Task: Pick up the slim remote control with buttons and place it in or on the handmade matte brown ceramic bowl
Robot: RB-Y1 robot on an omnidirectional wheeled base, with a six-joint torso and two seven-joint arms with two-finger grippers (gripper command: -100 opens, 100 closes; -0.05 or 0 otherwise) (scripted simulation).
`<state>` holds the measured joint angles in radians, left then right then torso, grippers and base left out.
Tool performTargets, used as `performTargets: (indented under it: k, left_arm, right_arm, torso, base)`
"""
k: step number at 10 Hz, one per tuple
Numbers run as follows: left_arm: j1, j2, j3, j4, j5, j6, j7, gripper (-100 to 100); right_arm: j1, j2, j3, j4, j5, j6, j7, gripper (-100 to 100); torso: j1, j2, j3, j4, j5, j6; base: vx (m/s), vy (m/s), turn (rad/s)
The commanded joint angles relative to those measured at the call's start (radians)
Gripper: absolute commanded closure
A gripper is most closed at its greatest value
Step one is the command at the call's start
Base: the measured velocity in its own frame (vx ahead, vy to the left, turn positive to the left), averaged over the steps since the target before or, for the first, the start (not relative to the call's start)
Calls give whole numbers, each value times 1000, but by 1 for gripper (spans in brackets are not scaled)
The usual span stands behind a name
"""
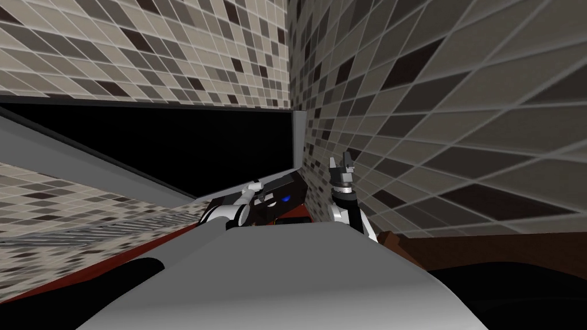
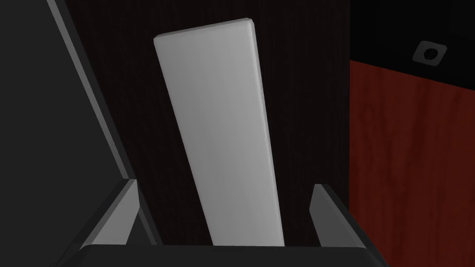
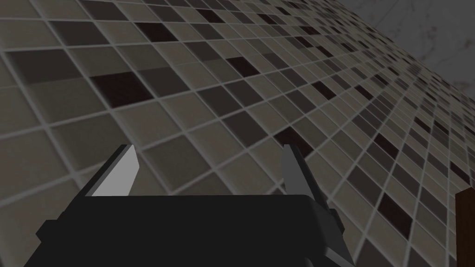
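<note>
- Outside one finger of the left gripper (image 2: 225,184), a dark panel (image 2: 41,116) with a pale grey edge is seen, slanting away from the gripper.
- The left gripper is held released and low over a dark surface (image 2: 301,116). Its fingers (image 2: 118,213) are spread wide and nothing is clasped.
- The remote (image 2: 218,130) is seen as a plain light grey slab, laid flat on the dark surface between the two fingers.
- Its length runs away from the gripper's body at a slight slant, and its near end is hidden behind that body.
- A strip of dark surface is left on each side, so the remote is touched by neither finger.
- Beyond the other finger, the dark surface is bordered by a red-brown wood panel (image 2: 408,176).
- Past that panel a black band is seen, and a small grey square fitting (image 2: 430,52) with a round hole is set in it.
- In the head view, the left forearm (image 1: 238,209) is stretched forward beside a dark block (image 1: 285,199) marked with a small blue spot.
- Just to the right of that block, the right gripper (image 1: 342,163) is raised upright. Its fingers (image 3: 120,171) are parted and nothing is held.
</note>
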<state>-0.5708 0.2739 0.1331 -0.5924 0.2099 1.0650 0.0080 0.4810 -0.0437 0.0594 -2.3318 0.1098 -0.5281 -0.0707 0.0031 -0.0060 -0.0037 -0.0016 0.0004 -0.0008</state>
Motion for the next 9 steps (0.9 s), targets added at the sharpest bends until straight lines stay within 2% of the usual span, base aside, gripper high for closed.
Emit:
performTargets:
  k: [1,5,6,7,8,9]
  left_arm:
    - [22,3,5,-26,5,31,4,-100]
    - [13,7,22,41,18,56,16,-100]
    - [8,7,19,37,16,48,14,-100]
    - [7,7,19,41,16,49,15,0]
    - [22,-3,17,56,13,17,15,-100]
    - [30,-8,16,63,11,1,15,-100]
  right_arm:
    - [0,0,0,0,0,0,0,0]
    - [0,0,0,0,0,0,0,0]
    - [0,0,0,0,0,0,0,0]
    - [0,0,0,0,0,0,0,0]
    - [0,0,0,0,0,0,0,0]
    - [0,0,0,0,0,0,0,0]
  torso:
    - [0,0,0,0,0,0]
    - [-2,4,2,1,0,0]
    - [-3,5,3,1,-1,0]
    - [-3,6,4,1,-1,0]
    - [-3,7,4,1,-1,0]
    - [-3,7,4,1,0,0]
  base:
    - [67,23,-10]
    - [32,5,-4]
    - [0,0,0]
    - [0,0,0]
    - [0,0,0]
    - [0,0,0]
